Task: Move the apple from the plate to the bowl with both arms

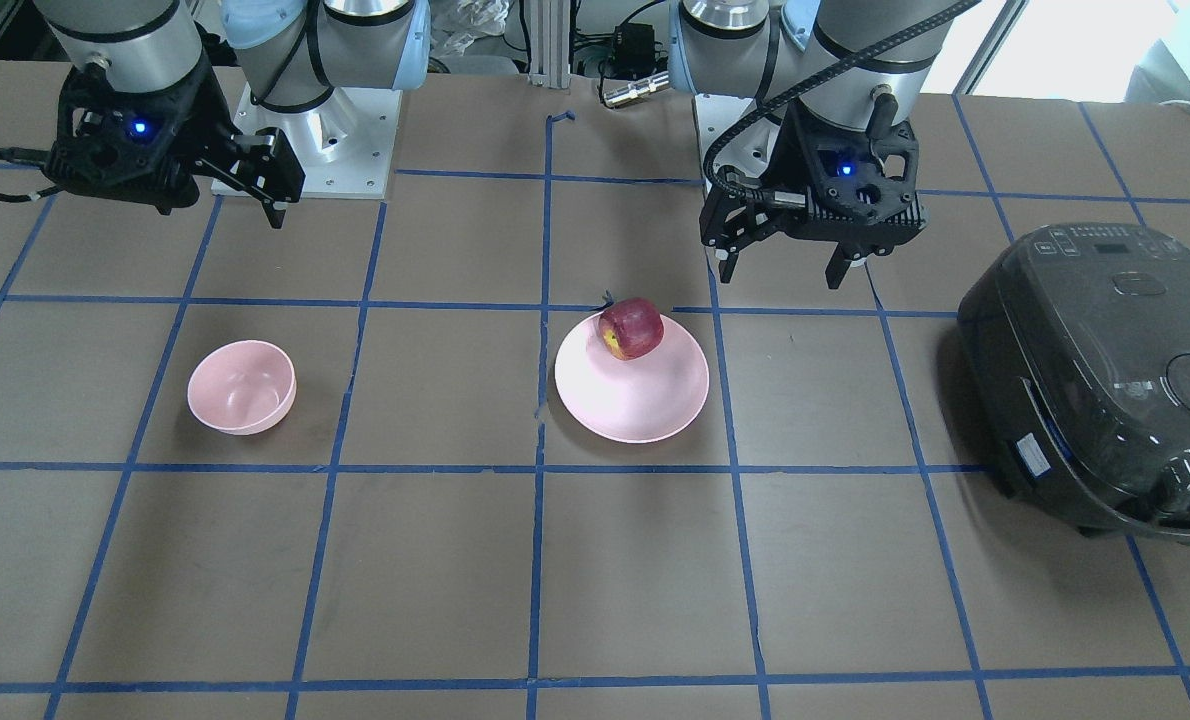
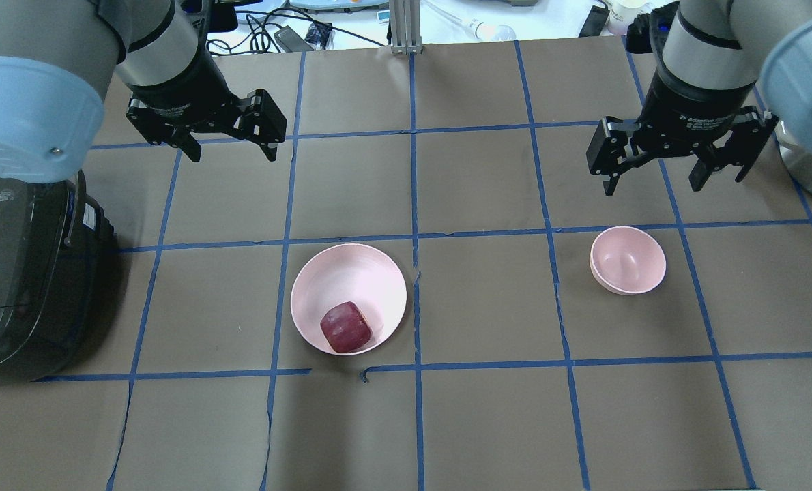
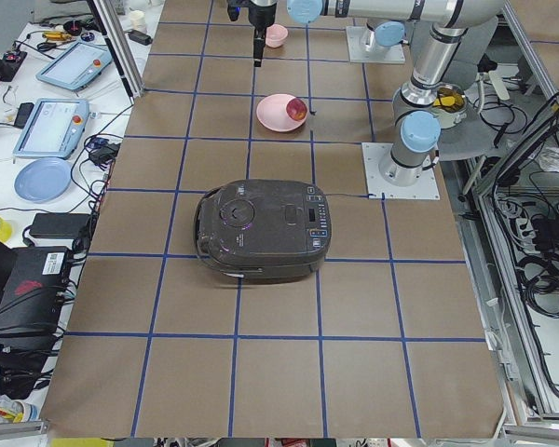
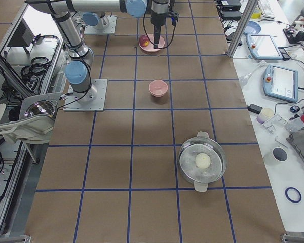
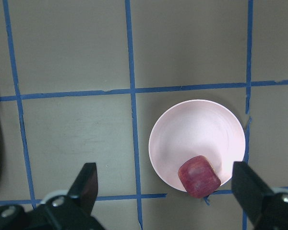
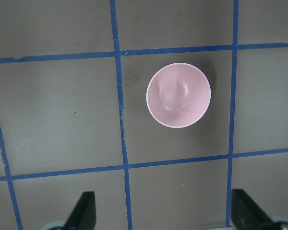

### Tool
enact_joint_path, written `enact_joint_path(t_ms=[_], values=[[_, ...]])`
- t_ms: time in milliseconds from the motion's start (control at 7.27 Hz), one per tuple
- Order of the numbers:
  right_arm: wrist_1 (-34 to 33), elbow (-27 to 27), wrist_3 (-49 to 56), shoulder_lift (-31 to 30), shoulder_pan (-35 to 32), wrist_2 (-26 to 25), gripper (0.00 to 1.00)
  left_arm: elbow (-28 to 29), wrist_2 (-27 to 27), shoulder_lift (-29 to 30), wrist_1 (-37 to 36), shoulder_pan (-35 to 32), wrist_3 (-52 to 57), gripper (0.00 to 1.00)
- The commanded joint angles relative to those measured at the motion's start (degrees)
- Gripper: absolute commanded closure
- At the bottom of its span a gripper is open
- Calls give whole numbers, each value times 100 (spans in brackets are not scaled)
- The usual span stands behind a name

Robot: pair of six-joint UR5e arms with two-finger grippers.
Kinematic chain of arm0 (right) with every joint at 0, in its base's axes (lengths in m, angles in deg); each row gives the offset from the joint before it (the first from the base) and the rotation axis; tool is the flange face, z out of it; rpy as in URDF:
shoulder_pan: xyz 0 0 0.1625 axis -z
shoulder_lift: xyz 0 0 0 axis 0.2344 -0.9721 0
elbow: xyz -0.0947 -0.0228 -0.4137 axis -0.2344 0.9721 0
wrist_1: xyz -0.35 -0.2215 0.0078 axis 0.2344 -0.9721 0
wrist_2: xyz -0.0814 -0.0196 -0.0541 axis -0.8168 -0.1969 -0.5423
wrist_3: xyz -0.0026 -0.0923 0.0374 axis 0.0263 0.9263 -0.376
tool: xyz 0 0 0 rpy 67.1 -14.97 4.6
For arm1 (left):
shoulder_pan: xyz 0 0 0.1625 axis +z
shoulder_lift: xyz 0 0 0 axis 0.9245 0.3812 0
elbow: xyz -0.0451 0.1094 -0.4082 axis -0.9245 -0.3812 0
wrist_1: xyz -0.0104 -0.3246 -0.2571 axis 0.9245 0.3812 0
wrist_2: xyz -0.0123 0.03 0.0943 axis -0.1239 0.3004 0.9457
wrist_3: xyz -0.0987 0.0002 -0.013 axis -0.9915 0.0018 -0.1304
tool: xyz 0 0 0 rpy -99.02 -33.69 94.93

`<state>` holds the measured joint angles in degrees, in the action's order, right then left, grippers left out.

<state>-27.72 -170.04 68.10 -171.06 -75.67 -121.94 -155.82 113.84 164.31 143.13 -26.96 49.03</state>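
The dark-red apple (image 1: 631, 328) (image 2: 345, 327) lies on the near-robot edge of the pale-pink plate (image 1: 645, 410) (image 2: 344, 276) at mid-table. The small pink bowl (image 1: 242, 386) (image 2: 628, 260) stands empty to the plate's right as the robot sees it. My left gripper (image 1: 780, 278) (image 2: 233, 151) hangs open and empty above the table, left of the plate. My right gripper (image 1: 273, 208) (image 2: 653, 185) hangs open and empty just beyond the bowl. The left wrist view shows the apple (image 5: 198, 176) on the plate (image 5: 197, 129); the right wrist view shows the bowl (image 6: 178, 95).
A dark rice cooker (image 1: 1105, 370) (image 2: 17, 273) stands at the robot's left end of the table. A steel pot with a glass lid (image 4: 202, 161) stands at the right end. Blue tape lines grid the brown table (image 2: 488, 423).
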Motion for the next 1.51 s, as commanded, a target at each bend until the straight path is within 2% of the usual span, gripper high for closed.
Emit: enact_joint_path(t_ms=[0,688,962,1100,1375], values=[[419,294,51,-105,-24,166,0,53,0,6,38,8,-9,0],[438,295,-1,-36,-33,114,0,19,26,85,152,52,-61,0],[404,198,25,140,11,62,0,-8,0,155,170,-123,-620,0],[360,181,68,202,20,122,0,-191,9,182,161,-368,-937,0],[420,216,148,194,54,131,0,-1032,-61,103,-249,-782,-1893,0]])
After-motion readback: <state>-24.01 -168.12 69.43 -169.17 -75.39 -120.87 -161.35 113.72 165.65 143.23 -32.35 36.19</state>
